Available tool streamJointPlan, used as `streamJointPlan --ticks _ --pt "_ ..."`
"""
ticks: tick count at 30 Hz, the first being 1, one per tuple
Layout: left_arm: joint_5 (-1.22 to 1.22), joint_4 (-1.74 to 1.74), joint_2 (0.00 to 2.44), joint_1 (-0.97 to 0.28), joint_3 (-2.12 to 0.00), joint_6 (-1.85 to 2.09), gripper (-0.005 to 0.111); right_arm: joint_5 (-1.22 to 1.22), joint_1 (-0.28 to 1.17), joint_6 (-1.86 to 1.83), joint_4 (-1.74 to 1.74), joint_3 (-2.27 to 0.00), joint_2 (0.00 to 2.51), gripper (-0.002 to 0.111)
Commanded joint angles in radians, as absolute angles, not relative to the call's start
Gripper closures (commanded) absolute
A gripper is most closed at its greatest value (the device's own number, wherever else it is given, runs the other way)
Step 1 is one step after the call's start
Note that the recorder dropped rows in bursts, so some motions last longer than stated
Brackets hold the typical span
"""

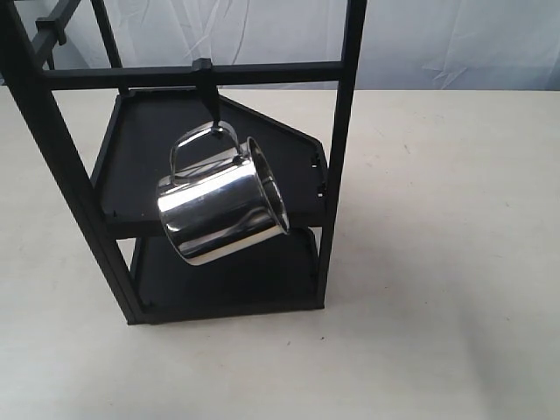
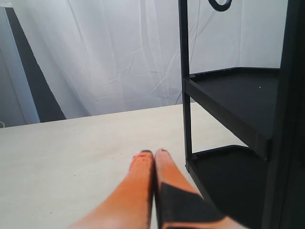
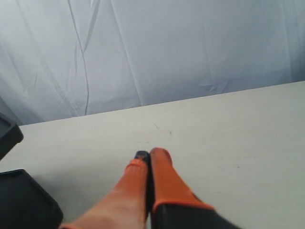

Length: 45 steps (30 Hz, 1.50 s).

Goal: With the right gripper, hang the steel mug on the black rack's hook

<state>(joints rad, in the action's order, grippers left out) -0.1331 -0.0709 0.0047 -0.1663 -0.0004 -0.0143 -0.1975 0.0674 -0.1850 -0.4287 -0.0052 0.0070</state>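
The mug, mirror-bright steel with a thin looped handle, hangs tilted by that handle from a hook on the rack's crossbar, in front of the upper shelf. Both the right gripper and left gripper are clenched, holding nothing.

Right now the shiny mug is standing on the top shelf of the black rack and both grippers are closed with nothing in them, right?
Not quite. The mug is not standing on the shelf; the exterior view shows it hanging by its handle from a hook on the black rack, tilted. Both grippers, left and right, are closed on nothing.
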Motion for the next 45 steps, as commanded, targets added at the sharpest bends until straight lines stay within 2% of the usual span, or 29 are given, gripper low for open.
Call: streamJointPlan --ticks 1,27,33,45 --pt "-0.128 -0.072 0.000 -0.171 0.000 -0.017 0.105 -0.219 0.017 -0.184 -0.417 0.000 0.000 0.108" --pt "-0.128 -0.072 0.000 -0.171 0.000 -0.017 0.105 -0.231 0.012 -0.184 -0.419 0.000 0.000 0.108" --pt "-0.128 -0.072 0.000 -0.171 0.000 -0.017 0.105 -0.295 0.012 -0.184 -0.045 0.000 0.000 0.108" --pt "-0.128 -0.072 0.000 -0.171 0.000 -0.017 0.105 -0.304 0.012 -0.006 -0.026 0.000 0.000 0.108"
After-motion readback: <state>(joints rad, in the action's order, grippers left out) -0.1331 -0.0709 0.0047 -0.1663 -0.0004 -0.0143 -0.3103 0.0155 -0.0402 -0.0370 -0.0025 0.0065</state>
